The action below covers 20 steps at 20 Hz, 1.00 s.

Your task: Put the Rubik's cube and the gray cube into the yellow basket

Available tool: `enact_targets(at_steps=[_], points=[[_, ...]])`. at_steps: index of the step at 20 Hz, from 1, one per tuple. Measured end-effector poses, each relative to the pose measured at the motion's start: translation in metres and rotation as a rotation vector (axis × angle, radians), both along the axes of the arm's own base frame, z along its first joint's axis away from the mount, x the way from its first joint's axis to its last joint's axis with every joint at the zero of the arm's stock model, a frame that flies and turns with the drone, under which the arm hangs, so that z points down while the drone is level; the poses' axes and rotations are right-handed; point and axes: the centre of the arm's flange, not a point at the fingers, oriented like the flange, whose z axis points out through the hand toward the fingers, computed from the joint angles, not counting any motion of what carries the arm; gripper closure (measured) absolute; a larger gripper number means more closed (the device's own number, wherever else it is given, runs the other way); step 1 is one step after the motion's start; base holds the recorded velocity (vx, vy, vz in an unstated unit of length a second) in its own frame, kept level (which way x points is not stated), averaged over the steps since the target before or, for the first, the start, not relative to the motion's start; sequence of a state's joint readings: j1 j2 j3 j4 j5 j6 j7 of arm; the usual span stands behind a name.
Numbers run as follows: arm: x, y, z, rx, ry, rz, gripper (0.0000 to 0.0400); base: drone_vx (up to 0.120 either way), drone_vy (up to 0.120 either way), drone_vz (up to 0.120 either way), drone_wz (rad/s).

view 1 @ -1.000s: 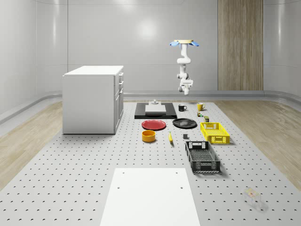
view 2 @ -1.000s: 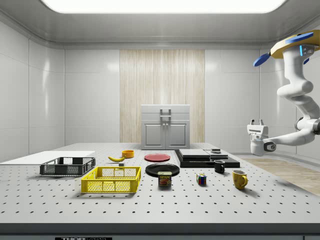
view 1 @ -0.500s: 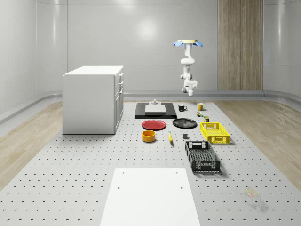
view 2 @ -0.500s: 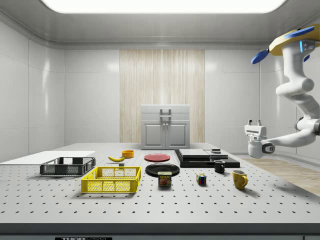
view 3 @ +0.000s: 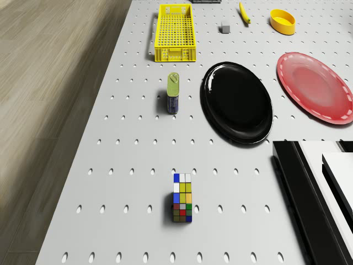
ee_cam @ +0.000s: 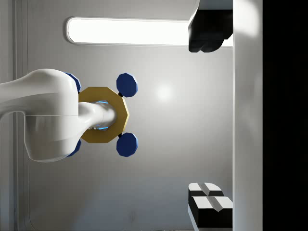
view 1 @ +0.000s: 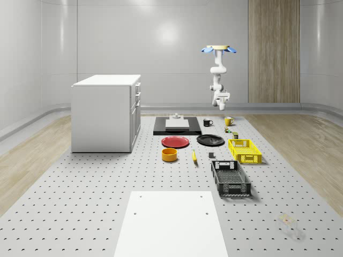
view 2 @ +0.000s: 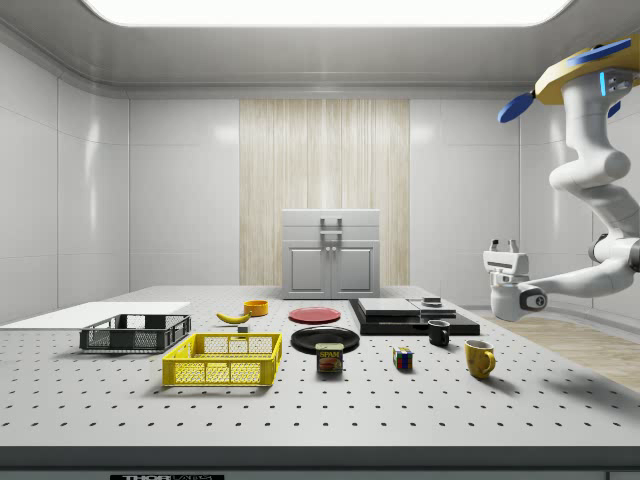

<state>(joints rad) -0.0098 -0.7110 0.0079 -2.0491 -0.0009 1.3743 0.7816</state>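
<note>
Well below tool (view 2: 505,243), Rubik's cube (view 2: 403,359), drone (view 2: 585,72) hovering

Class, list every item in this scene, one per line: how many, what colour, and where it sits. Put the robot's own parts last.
Table: 1, grey, pegboard top.
Rubik's cube: 1, multicoloured, near the yellow mug.
Gray cube: 1, beside the banana.
Yellow basket: 1, table edge.
Black basket: 1, next to it.
Can: 1, by the black plate.
Plates: black, red.
Bowl: 1, yellow.
Banana: 1.
Mugs: black, yellow.
Cabinet: 1, white.
Drone: hovering above the mugs.
Gripper: pointing upward.
</note>
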Motion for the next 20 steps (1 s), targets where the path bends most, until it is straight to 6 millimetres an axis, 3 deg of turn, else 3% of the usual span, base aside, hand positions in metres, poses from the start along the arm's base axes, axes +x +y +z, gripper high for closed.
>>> enact_targets(at_steps=[2, 13, 20], points=[[0.0, 0.0, 0.0, -0.002, -0.002, 0.0, 0.0, 0.12, 0.12, 0.0, 0.0], [-0.001, 0.005, 0.0, -0.05, -0.01, -0.001, 0.0, 0.12, 0.0, 0.0, 0.0], [-0.001, 0.017, -0.002, -0.176, -0.015, -0.004, 0.0, 0.12, 0.0, 0.0, 0.0]])
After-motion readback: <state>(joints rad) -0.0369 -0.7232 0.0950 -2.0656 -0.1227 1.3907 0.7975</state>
